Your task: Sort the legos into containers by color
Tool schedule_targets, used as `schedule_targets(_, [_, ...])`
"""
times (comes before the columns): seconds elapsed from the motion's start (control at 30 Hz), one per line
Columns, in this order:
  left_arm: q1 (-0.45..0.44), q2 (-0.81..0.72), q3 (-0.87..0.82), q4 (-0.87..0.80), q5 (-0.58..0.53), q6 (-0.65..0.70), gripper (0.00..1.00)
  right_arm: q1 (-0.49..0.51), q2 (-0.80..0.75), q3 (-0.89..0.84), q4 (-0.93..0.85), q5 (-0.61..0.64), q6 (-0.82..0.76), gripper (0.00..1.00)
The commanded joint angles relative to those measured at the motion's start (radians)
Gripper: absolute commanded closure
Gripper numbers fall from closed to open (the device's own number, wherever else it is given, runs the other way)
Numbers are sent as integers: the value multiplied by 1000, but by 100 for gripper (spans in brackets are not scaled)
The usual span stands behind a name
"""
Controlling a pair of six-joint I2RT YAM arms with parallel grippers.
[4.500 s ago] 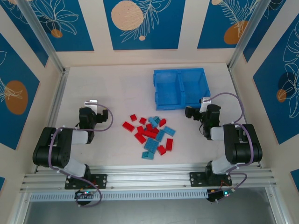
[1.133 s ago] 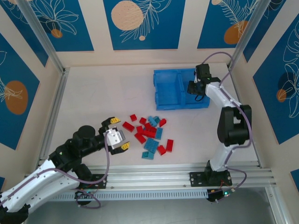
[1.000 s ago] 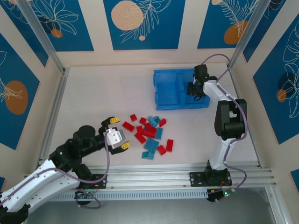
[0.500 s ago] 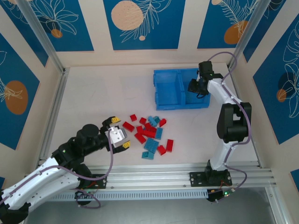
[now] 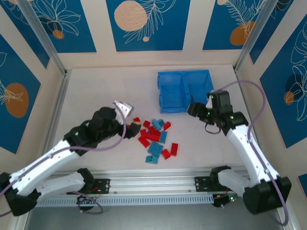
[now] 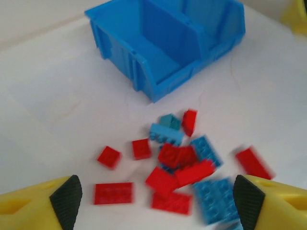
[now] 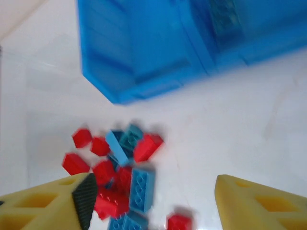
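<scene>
2 colours of legos [image 5: 154, 138] lie loose on the white desk [image 5: 96, 91], red and light blue mixed in 1 scatter near the middle. The scatter is in front of the bin [image 5: 165, 103] and apart from it.

The bin is translucent blue, w/ 2 square compartments side by side and a wall btwn them (left compartment [image 5: 171, 88], right compartment [image 5: 199, 86]). It sits toward the far right of the desk. In the right wrist view a darker blurred patch [image 7: 224, 17] shows inside 1 compartment, too smeared to say what it is.

The left hand [image 5: 133, 127] is at the left edge of the scatter, high over the red pieces there; it touches none. In the left wrist view its yellow fingers [image 6: 43, 201] stand wide apart at either side, w/ nothing clamped btwn them. A flat red brick [image 6: 113, 193] lies on the desk under the gap, nearer the left finger.

The right hand [image 5: 195, 110] hangs just in front of the bin's front wall, btwn the bin and the scatter, off to the scatter's right. Its yellow fingers [image 7: 259, 203] are also spread apart and hold nothing; desk and legos show through the gap.

Stragglers: 1 red piece [image 5: 173, 148] lies at the scatter's right side, and 1 blue piece [image 5: 151, 159] lies nearest the arm bases.
</scene>
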Motion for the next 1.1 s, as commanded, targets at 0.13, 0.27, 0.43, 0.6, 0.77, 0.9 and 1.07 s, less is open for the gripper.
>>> schedule_targets(0.13, [-215, 397, 154, -19, -20, -614, 22, -41, -262, -57, -284, 40, 172, 9])
schedule_targets(0.27, [-306, 644, 316, -68, -39, -655, 23, -41, -327, -36, -350, -4, 162, 8])
schedule_targets(0.43, [-340, 851, 448, -144, -83, -681, 24, -41, -382, -17, -422, 2, 151, 7])
schedule_targets(0.6, [-340, 988, 514, -163, -72, -673, 27, -43, -416, -12, -454, 32, 141, 6])
schedule_targets(0.77, [-343, 1083, 542, -119, -4, -645, 31, -43, -414, -15, -455, 24, 132, 5])
schedule_targets(0.9, [-342, 1140, 573, -143, -26, -642, 41, -43, -415, -26, -458, -7, 134, 5])
schedule_targets(1.07, [-342, 1164, 565, -109, 19, -641, 57, -43, -414, -18, -487, -37, 132, 4])
